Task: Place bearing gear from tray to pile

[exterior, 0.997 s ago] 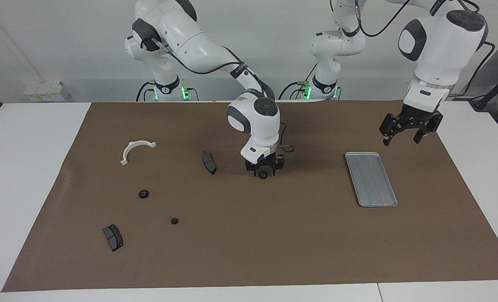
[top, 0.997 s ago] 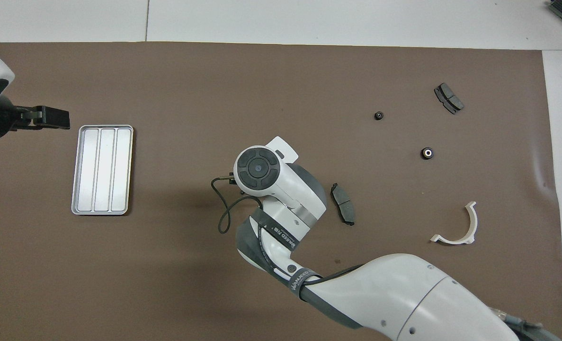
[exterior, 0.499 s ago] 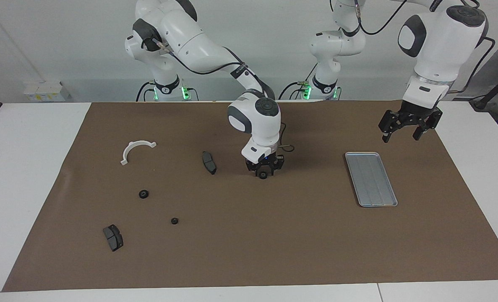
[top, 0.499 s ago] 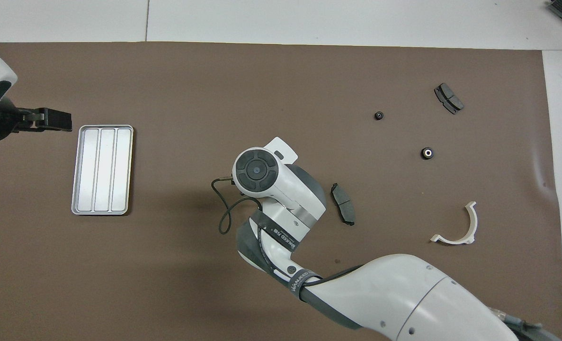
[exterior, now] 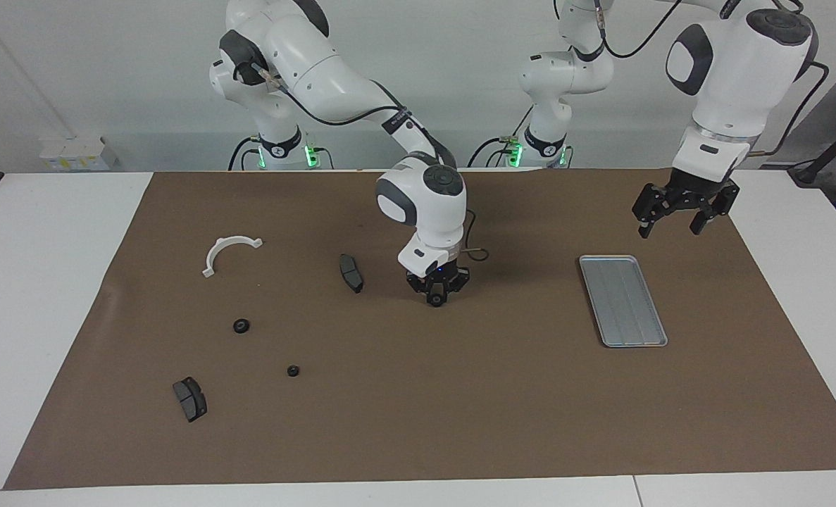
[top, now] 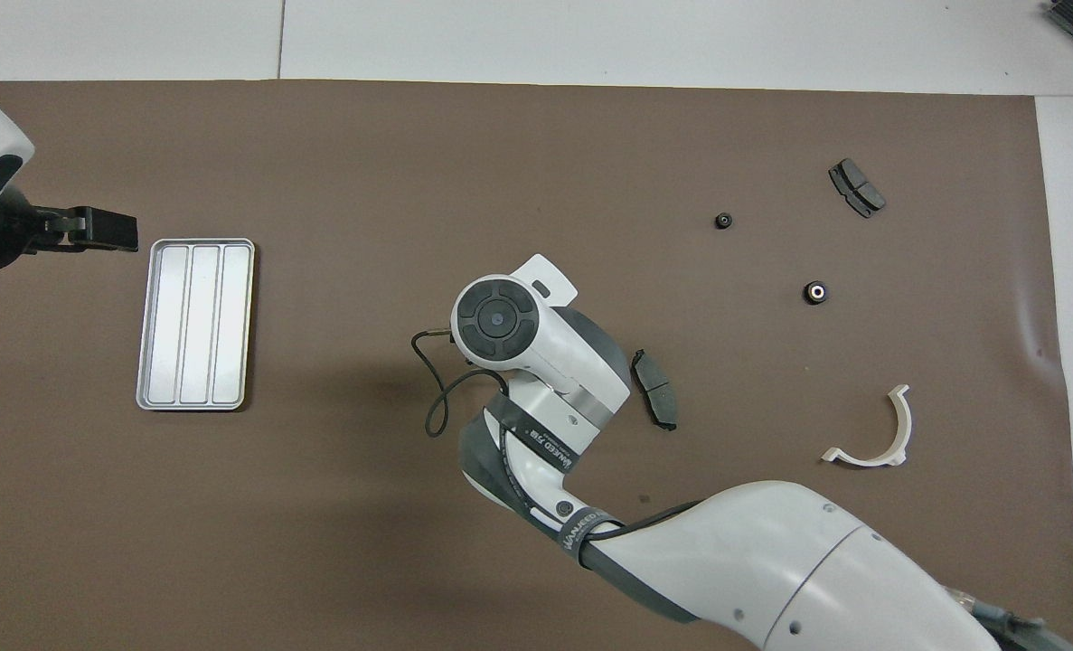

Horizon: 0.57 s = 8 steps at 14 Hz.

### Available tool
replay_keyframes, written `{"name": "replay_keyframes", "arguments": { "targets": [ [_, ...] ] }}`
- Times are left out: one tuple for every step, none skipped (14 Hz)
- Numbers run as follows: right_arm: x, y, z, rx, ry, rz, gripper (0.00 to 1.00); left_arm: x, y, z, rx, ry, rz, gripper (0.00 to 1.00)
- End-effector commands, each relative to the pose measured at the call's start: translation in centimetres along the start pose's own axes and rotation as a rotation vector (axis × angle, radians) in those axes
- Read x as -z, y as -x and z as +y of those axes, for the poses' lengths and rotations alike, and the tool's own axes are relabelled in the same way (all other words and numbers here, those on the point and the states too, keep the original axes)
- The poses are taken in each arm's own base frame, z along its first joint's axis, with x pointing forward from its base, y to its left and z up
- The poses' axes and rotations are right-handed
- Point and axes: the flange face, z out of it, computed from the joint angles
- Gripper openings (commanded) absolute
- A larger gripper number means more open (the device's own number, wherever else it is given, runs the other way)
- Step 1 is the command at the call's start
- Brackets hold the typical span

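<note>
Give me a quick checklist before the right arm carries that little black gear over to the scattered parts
1. Grip: right gripper is shut on the bearing gear, low over the mat between tray and pile. Ok.
2. Gear lifted off the mat: cannot tell.
3. Tray has nothing in it. Ok.
4. Path toward the pile: a dark brake pad lies close beside the gripper on that side. Not ok unless the gear travels above it.
5. Drop zone: white bracket, two small black gears and a second pad lie apart, with bare mat between. Ok.
6. Left gripper waits open, in the air near the tray's end. Ok.
</note>
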Motion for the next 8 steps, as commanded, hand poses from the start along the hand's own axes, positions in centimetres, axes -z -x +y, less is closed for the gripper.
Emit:
{"name": "replay_keyframes", "arguments": {
  "targets": [
    [2.6, 0.3, 6.7, 0.013, 0.044, 0.027, 0.00, 0.7, 0.8, 0.6, 0.001, -0.001, -0.014, 1.00],
    [2.8, 0.2, 8.9, 0.007, 0.044, 0.032, 0.00, 0.7, 0.8, 0.5, 0.001, -0.001, -0.020, 1.00],
    [3.0, 0.2, 10.8, 0.019, 0.046, 0.043, 0.00, 0.6, 0.9, 0.5, 0.001, -0.001, -0.022, 1.00],
    [2.7, 0.3, 13.2, 0.028, 0.055, 0.026, 0.00, 0.6, 0.9, 0.6, -0.001, -0.001, -0.022, 1.00],
    [2.7, 0.4, 15.1, 0.035, 0.038, 0.006, 0.00, 0.6, 0.9, 0.6, -0.001, -0.001, -0.022, 1.00],
    [2.7, 0.3, 17.0, 0.054, 0.020, -0.016, 0.00, 0.6, 1.0, 0.7, -0.002, -0.001, -0.031, 1.00],
    [2.3, 0.3, 19.1, 0.078, 0.007, -0.040, 0.00, 0.6, 1.1, 0.8, -0.004, -0.002, -0.040, 1.00],
    [1.9, 0.8, 20.5, 0.094, -0.007, -0.059, 0.00, 0.6, 1.1, 0.8, -0.004, -0.002, -0.042, 1.00]
  ]
}}
